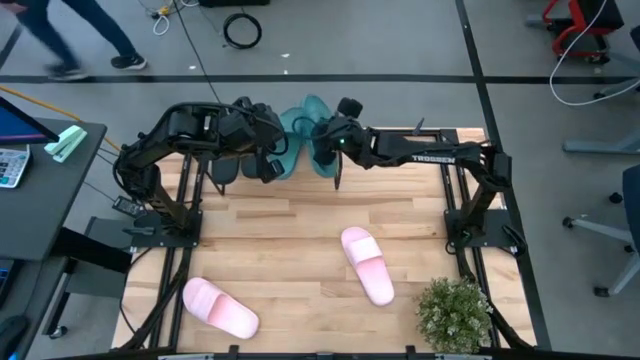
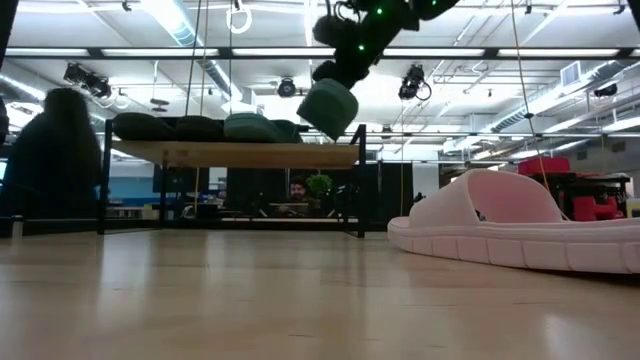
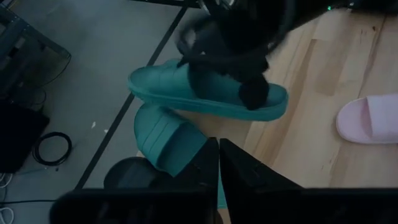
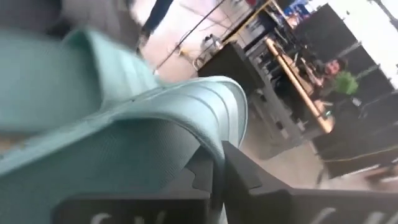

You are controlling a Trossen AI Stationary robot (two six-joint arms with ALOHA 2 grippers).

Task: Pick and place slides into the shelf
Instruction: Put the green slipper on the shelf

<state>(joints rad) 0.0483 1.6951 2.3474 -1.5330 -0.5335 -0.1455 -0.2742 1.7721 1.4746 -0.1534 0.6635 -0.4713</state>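
Teal rubber is seen clamped in the right gripper (image 1: 322, 150), where a teal slide (image 2: 328, 107) is held tilted in the air above the right end of the shelf (image 2: 235, 153) in the low view. In the left wrist view, that raised slide (image 3: 208, 93) is shown gripped across its strap by the right arm's dark fingers, with a second teal slide (image 3: 166, 138) lying just beside it and a black slide (image 3: 127, 175) beyond that. From the low view, three dark and teal slides are seen lined up on the shelf's light wooden plank. The left gripper (image 1: 268, 166) is held at the far edge of the worktop (image 1: 300, 240) close to the right one, its fingers (image 3: 239, 168) pressed together with nothing between them. Two light pink slides are left on the worktop well apart from the shelf: one (image 1: 366, 264) near the middle right, the other (image 1: 219, 306) at the near left. A small green potted plant (image 1: 455, 314) is placed at the near right corner. A person's legs (image 1: 75, 38) are seen on the floor beyond the worktop, and people are visible in the room behind the shelf.
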